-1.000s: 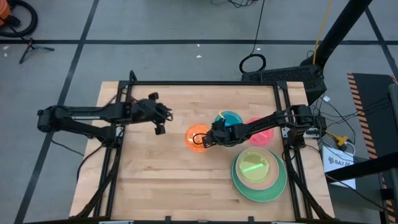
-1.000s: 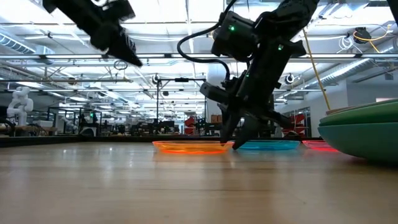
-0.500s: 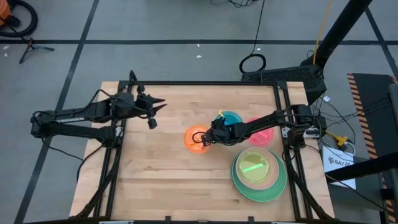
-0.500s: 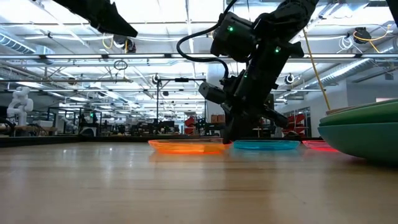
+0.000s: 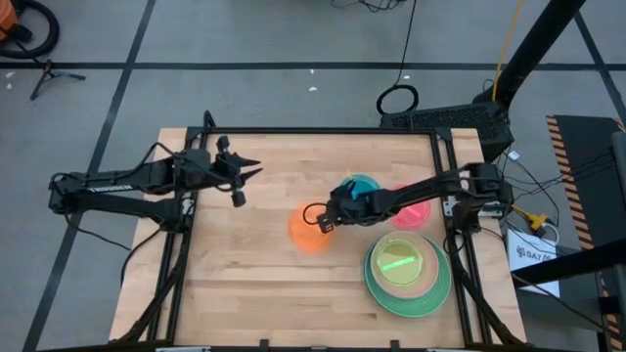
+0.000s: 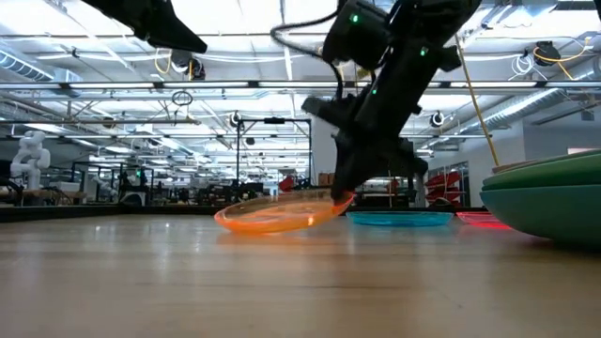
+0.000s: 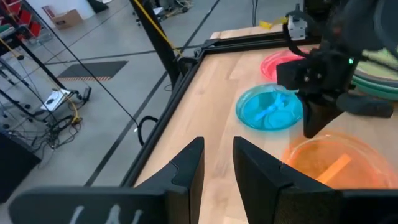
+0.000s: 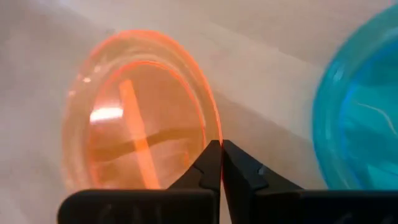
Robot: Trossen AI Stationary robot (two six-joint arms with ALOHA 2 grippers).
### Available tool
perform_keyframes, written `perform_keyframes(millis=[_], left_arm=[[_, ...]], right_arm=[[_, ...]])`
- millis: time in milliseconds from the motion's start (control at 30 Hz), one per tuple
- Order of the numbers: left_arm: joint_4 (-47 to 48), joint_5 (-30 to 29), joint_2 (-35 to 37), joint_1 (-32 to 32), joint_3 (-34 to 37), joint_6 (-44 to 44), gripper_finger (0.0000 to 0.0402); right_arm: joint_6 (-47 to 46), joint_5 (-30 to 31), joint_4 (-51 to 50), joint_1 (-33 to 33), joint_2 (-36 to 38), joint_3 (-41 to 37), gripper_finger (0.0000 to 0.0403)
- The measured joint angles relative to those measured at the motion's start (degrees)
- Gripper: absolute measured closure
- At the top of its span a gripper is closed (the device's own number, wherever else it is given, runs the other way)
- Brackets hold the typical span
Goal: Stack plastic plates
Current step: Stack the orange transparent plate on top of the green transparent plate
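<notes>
A small translucent orange plate (image 5: pixel 307 235) sits mid-table, tilted, with my right gripper (image 5: pixel 326 219) shut on its edge. The low view also shows this plate (image 6: pixel 272 216) and gripper (image 6: pixel 343 195). Just beyond it a blue plate (image 5: pixel 364 186) lies flat, and a pink-red plate (image 5: pixel 416 210) lies flat farther right. A stack (image 5: pixel 406 269) with a large green plate at the bottom and a yellow-green one on top stands near right. My left gripper (image 5: pixel 244 183) hovers open, high over the table's far left part, touching nothing. My right gripper pinches the orange plate's rim (image 8: pixel 213 138) between its two fingers, on the side facing the blue plate. The fingers come from the table's right, slanting down. The held edge is raised, so the plate tilts, and its opposite, left part (image 6: pixel 230 223) stays down at the table.
The blue plate (image 8: pixel 360 112) lies close beside the held rim. The stack's edge (image 6: pixel 549 202) rises at the near right. Bare wood (image 5: pixel 245 274) spreads over the table's left and near parts. A black frame (image 5: pixel 323 131) borders the table.
My right gripper has shut on the orange plate's rim and risen a little, tipping that edge up while the plate's left part stays down. My left gripper has risen and drawn back toward the table's far left.
</notes>
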State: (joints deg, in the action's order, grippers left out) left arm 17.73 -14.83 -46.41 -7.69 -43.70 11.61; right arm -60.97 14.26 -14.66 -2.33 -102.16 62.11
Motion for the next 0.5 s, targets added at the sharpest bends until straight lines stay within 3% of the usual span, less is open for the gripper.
perform_keyframes(millis=[333, 500], left_arm=[[-0.5, 0.0, 0.0, 0.0, 0.0, 0.1, 0.0309], [-0.6, 0.0, 0.0, 0.0, 0.0, 0.1, 0.0309]], right_arm=[[6.9, -5.9, -0.6, -0.2, 7.3, 0.0, 0.0402], [11.2, -12.2, -0.9, -1.1, 10.0, 0.0, 0.0402]])
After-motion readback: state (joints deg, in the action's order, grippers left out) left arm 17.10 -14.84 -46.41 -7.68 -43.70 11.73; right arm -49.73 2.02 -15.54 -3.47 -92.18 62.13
